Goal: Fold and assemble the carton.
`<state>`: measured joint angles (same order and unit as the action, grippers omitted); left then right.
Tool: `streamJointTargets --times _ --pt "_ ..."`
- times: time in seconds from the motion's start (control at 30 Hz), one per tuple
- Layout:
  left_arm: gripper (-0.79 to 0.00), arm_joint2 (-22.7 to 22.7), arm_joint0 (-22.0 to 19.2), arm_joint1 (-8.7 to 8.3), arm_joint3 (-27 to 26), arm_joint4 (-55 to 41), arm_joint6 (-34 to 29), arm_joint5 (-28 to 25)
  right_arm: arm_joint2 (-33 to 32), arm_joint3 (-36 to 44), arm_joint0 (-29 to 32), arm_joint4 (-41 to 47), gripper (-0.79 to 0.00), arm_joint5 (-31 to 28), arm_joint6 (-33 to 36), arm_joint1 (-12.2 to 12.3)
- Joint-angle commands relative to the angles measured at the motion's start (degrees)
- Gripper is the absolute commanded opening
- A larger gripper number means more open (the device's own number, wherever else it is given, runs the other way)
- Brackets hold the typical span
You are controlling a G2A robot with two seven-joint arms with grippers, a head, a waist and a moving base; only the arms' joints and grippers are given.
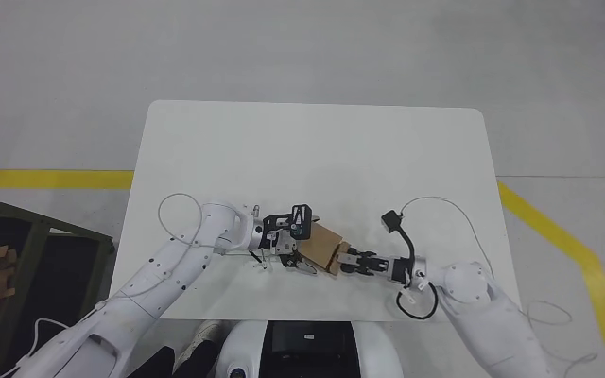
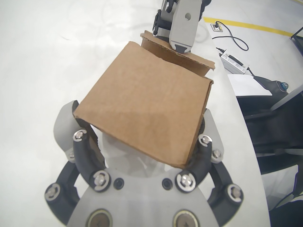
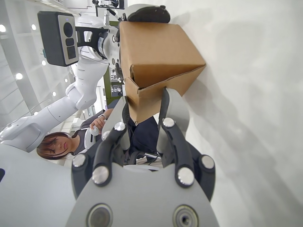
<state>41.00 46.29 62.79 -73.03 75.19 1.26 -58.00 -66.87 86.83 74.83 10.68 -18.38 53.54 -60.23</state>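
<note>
Two arms meet on one carton (image 2: 146, 100). The left gripper (image 2: 139, 124) is spread wide, one finger on each side of the carton's near end, straddling it without clamping. The right gripper (image 3: 146, 98) is narrowed onto an end flap (image 3: 151, 100) at the opposite end, with the flap edge between its fingers. The carton is brown corrugated board, partly squared up, and the flap end is open. In the top view it sits at lower centre, near the front edge of the table (image 1: 312, 151); I cannot tell whether it touches the surface. The table is white, matte and round-cornered. The floor (image 1: 284, 47) is pale grey with a yellow line (image 1: 57, 178) at left. A black cable (image 2: 234, 38) lies on the floor at upper right of the left wrist view.
</note>
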Motion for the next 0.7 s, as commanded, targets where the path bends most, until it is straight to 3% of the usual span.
streamJointTargets --times 0.0,0.67 --pt "0.000 -0.03 -0.03 -0.02 -0.01 -0.07 -0.04 0.00 0.11 0.00 -0.09 -0.39 -0.576 0.29 -0.29 -0.01" --pt "0.000 -0.71 -0.27 -0.29 -0.21 -0.93 -0.73 0.00 1.38 0.25 -1.20 -0.35 -0.628 1.24 -0.70 -0.20"
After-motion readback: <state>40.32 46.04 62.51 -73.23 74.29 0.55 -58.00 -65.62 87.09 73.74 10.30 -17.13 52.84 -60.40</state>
